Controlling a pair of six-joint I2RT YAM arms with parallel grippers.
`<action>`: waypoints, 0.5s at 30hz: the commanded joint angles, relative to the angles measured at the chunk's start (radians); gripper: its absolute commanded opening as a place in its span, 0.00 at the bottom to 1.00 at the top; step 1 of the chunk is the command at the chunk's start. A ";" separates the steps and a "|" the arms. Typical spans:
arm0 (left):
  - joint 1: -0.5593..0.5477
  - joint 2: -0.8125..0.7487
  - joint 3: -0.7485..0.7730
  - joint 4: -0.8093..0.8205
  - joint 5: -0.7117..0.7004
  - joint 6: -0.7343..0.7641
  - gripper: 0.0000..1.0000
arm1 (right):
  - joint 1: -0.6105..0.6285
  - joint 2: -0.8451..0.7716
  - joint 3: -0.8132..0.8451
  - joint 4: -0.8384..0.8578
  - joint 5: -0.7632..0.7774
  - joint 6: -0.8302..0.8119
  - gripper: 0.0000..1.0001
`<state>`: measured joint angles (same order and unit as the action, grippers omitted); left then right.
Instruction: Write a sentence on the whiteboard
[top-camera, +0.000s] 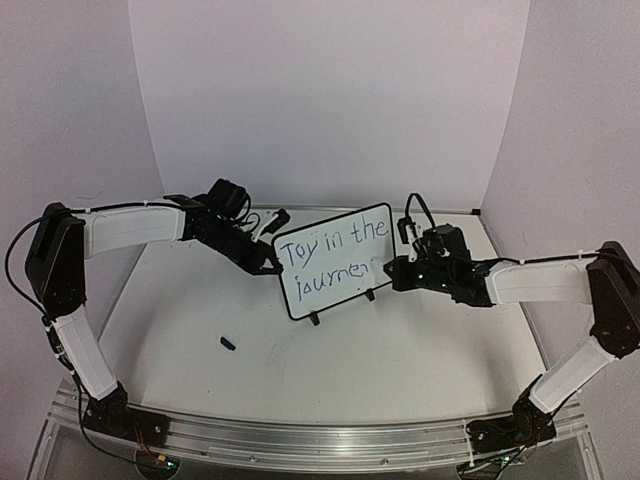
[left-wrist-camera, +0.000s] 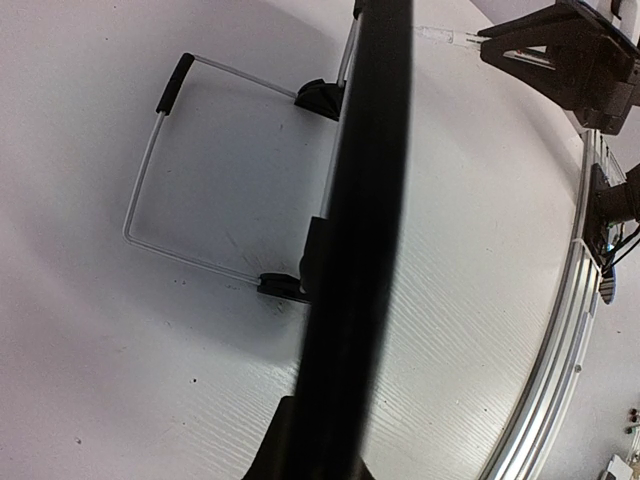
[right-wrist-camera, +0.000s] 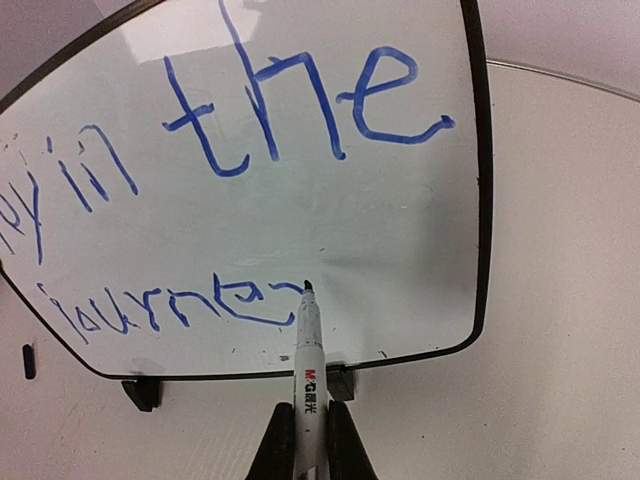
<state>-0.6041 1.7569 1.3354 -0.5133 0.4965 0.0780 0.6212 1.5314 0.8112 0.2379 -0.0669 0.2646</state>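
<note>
1. Right hand pinches the marker, its tip touching the whiteboard after "journe".
2. Left hand is clamped on the whiteboard's left edge, holding it upright on the surface.
3. I judge the sentence nearly finished, with only the last word's ending left.

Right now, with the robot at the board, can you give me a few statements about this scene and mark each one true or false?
1. The right claw holds a marker with its tip at the board. True.
2. The writing is red. False: it is blue.
3. The board lies flat. False: it stands upright on its feet.
4. A small dark object lies on the table in front of the board. True.
5. The left claw hangs clear of the board. False: it is shut on the board's left edge.
</note>
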 joint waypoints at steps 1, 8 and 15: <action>-0.013 0.054 -0.003 -0.076 -0.070 0.025 0.00 | -0.006 0.018 0.033 0.020 0.036 -0.013 0.00; -0.013 0.055 -0.003 -0.075 -0.071 0.025 0.00 | -0.006 0.051 0.040 0.044 0.050 -0.016 0.00; -0.013 0.056 -0.004 -0.074 -0.070 0.025 0.00 | -0.006 0.058 0.034 0.072 0.044 -0.021 0.00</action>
<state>-0.6041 1.7573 1.3354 -0.5125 0.4965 0.0780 0.6178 1.5764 0.8135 0.2531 -0.0376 0.2592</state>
